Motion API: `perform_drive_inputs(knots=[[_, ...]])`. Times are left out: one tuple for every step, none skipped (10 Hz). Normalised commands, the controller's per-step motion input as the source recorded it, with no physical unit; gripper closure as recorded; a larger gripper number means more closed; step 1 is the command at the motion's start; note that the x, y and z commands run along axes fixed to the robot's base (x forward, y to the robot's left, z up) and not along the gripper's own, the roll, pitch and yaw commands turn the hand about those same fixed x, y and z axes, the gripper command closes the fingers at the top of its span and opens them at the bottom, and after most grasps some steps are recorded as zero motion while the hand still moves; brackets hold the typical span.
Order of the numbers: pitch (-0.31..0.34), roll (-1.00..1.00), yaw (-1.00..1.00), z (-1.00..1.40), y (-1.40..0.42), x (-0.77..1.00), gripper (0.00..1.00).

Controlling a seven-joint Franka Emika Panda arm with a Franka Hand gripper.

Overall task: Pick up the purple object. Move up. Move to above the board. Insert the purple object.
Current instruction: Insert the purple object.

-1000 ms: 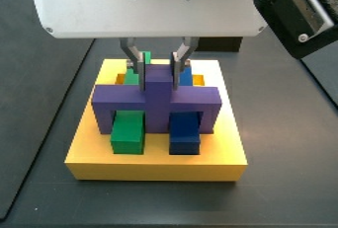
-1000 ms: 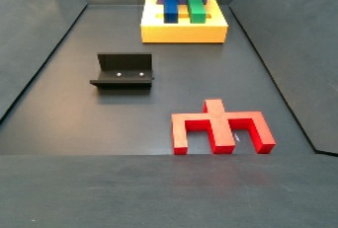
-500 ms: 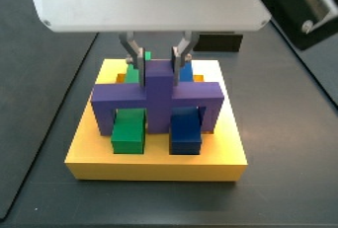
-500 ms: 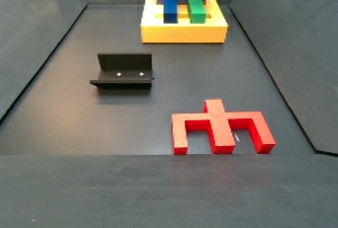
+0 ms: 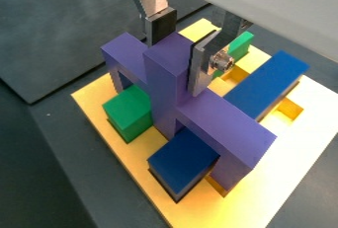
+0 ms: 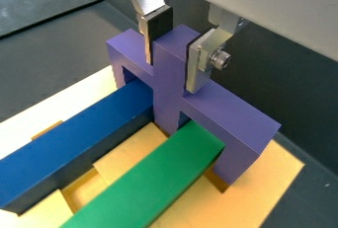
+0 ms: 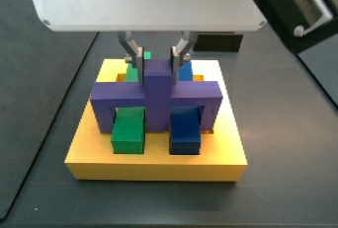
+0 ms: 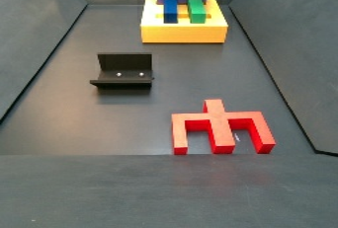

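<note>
We find the gripper (image 6: 179, 46) directly over the large flat yellow square board (image 7: 158, 163), its flat silver fingers (image 5: 208, 60) standing on either side of the upright stem of the matte purple bridge-shaped object (image 6: 199, 114). In both wrist views the dark pads sit beside the stem with the jaws parted about its width; we cannot tell whether they press on it. The purple object (image 7: 156, 96) is slightly raised, not fully seated in the board, its crossbar spanning the long green bar (image 6: 145, 188) and long blue bar (image 6: 73, 148). Against the frame half a second earlier, we note no visible shift in gripper or piece. Well apart on the dark floor lie the black L-shaped fixture (image 8: 125, 71) and a red forked piece (image 8: 222, 127)
</note>
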Motion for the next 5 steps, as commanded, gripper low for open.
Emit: perform_drive_inputs(knots=[[0.036,0.19,-0.22,-0.18,0.0,0.17,1.0],[0.0,0.1,-0.22,-0.27,0.0,0.15,1.0],[0.0,0.0,0.0,-0.13,-0.23,0.02,1.0],[0.0,0.0,0.0,-0.01,-0.23,0.0,1.0],[0.0,0.0,0.0,0.0,-0.2,0.0,1.0]])
